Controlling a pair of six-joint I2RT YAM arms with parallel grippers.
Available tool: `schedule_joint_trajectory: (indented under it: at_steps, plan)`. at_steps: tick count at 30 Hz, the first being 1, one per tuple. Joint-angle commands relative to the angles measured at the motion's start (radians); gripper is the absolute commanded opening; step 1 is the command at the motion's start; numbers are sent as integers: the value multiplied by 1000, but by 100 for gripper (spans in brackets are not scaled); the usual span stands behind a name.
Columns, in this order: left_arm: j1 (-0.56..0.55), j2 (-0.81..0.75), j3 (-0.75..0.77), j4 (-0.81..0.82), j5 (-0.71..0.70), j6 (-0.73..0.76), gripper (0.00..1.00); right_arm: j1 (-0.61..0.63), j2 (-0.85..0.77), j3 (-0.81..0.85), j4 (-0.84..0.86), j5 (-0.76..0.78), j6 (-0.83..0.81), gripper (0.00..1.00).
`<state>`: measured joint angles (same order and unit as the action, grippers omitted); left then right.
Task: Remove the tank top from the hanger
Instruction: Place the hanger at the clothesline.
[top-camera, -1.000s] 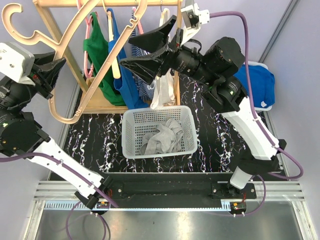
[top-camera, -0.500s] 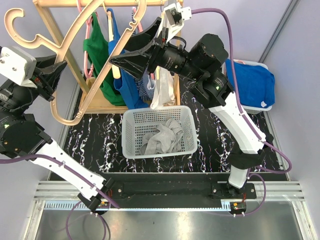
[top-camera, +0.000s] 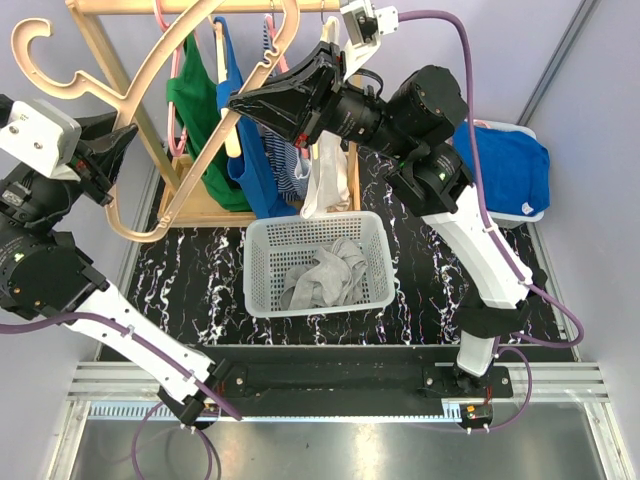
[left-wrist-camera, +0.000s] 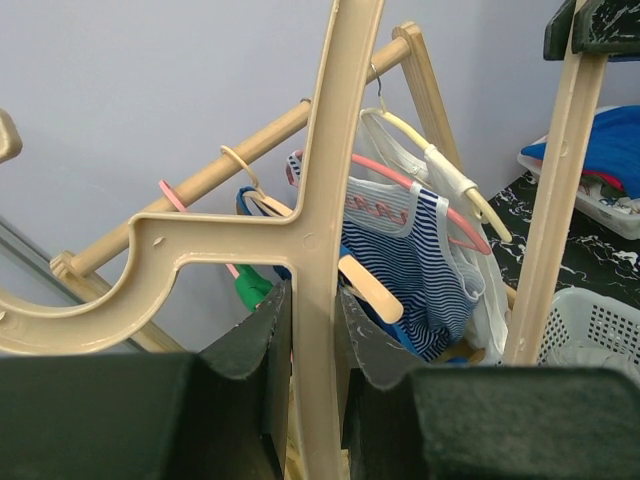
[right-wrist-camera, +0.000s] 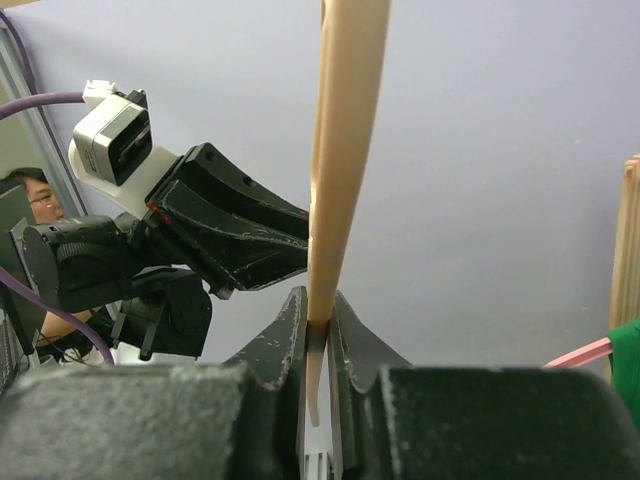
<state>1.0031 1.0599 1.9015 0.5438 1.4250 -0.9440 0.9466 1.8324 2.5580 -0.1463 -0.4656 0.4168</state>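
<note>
The left gripper and right gripper both clamp the bare hanger near the rack, so removal looks done.

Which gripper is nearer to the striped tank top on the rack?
Right. The right gripper, shut on the beige hanger, appears right beside the striped tank top in the top view. The left gripper grips the same hanger far to its left.

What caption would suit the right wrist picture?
Right gripper clamps the beige hanger edge-on; left gripper grips it beyond.
</note>
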Motion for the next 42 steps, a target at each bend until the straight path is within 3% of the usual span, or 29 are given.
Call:
schedule_joint_trajectory:
  at_steps: [1,4,7,9,13,16,21,23,26,30,33,34,36,37,40,42]
  plan:
    - [-4,-3,7,-5,-66,-12,18,-2,-13,41,33,19,-15,8]
    - [-4,-1,22,-42,-170,-24,26,-11,-18,42,27,45,-39,7]
    - [-4,12,77,-250,-342,83,32,-28,-41,33,10,94,-87,4]
    - [-4,66,183,-341,-460,112,33,-32,-64,19,-2,148,-128,4]
    - [-4,238,464,-435,-506,24,38,-42,-84,19,-45,240,-251,3]
    - [-4,269,469,-421,-477,-18,40,-54,-88,22,-67,304,-314,3]
    - [-30,146,198,-239,-365,-70,51,-89,-101,13,-75,358,-357,2]
    - [-50,152,186,-165,-278,-160,55,-112,-105,11,-75,373,-360,1]
    - [-93,202,159,-76,-198,-337,66,-135,-143,-24,-82,409,-378,0]
    - [-173,258,116,-44,-118,-394,91,-150,-268,-166,-78,420,-383,0]
    - [-247,259,105,-186,-101,-262,95,-151,-350,-267,-75,406,-354,0]
    - [-300,241,107,-375,-112,-90,95,-150,-369,-294,-73,403,-342,0]
    - [-362,216,105,-589,-217,118,95,-150,-427,-368,-61,387,-294,0]
    - [-403,203,108,-780,-260,316,94,-150,-446,-393,-55,384,-280,0]
    - [-594,184,33,-913,-457,492,90,-150,-508,-462,-44,381,-228,0]
    - [-688,184,-4,-1017,-683,653,81,-150,-548,-493,-55,381,-210,0]
